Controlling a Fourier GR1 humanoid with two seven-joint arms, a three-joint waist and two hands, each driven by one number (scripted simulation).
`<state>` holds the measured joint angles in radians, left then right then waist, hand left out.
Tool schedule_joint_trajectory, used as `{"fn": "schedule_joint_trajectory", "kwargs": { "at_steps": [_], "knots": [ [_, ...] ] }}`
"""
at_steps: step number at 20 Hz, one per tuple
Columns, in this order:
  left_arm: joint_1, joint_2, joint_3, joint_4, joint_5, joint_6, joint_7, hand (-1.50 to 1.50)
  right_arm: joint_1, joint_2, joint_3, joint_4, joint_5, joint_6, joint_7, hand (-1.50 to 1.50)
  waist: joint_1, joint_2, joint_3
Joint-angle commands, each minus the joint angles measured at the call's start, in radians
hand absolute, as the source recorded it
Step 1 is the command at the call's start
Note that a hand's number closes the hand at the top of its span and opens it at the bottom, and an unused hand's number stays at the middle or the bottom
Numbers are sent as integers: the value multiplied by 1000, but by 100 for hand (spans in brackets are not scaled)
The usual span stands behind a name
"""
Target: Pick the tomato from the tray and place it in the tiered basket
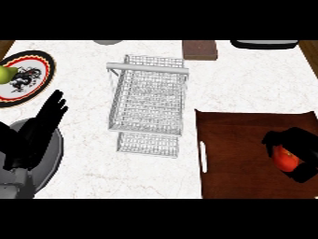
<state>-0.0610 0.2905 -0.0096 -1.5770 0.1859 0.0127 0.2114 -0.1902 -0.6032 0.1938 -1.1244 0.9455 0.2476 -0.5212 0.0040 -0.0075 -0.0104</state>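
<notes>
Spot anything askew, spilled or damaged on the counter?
Nothing stands out. The white wire tiered basket stands square, the green pear sits on the patterned round plate, and the right hand curls round the red tomato over the dark brown tray.

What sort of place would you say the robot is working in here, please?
Probably a kitchen counter: a pale marble-like top holds a wire tiered basket, a plate with a pear, and a brown tray.

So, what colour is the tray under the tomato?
Dark reddish-brown tray, with a cut-out handle slot; head view shows it.
</notes>
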Motion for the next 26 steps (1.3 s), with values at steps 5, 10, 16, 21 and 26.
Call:
{"fn": "schedule_joint_trajectory", "kwargs": {
  "at_steps": [5, 10, 16, 21, 26],
  "knots": [
    [-22, -14, 18, 53, -16, -22, -30, 0, -46, 63, -67, 41, 97, -84, 213, 150, -1, 8, 10],
    [24, -6, 30, 21, -12, -38, -41, 0, -65, 54, -179, 37, 88, -236, 265, 150, -3, 6, 10],
    [10, -7, 37, 29, -9, -28, -10, 0, -138, 134, -328, -70, -127, -316, 182, 150, -12, 1, 10],
    [21, -5, 40, 19, -19, -28, -24, 0, -103, 181, -404, -294, -372, -188, 126, 150, -35, -6, 9],
    [9, -15, 48, 31, -15, -33, -21, 0, -111, 152, -398, -588, -488, 42, 348, 150, -24, 0, 8]
  ]
}}
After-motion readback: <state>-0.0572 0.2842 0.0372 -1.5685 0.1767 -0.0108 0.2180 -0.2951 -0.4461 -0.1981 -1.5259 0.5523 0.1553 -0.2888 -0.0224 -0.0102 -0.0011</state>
